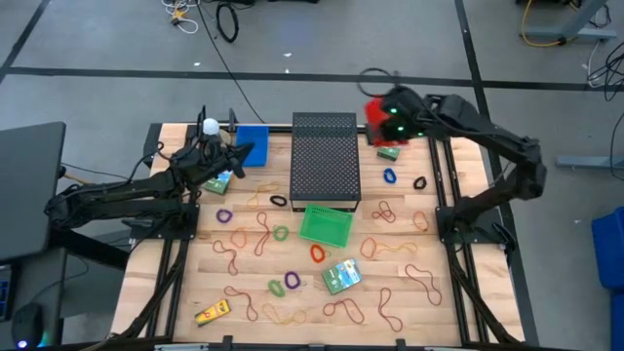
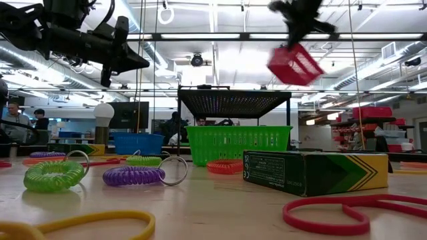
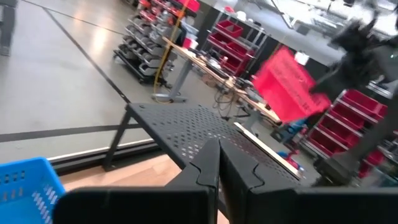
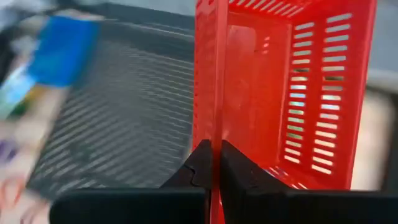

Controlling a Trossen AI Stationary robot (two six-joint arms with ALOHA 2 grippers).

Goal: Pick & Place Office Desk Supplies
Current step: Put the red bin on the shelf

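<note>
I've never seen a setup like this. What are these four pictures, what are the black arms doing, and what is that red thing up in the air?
It is a robot with two dark arms at a wooden table. One picture looks straight down, one sits at table-top level, and two come from cameras on the arms' wrists.

The right tool is shut on the wall of a red slotted basket, holding it in the air near the table's far right corner. The left tool is shut and empty, near a blue basket.

On the table lie thin rubber bands, coloured coil rings, green printed boxes, a green basket and a black mesh stand.
</note>
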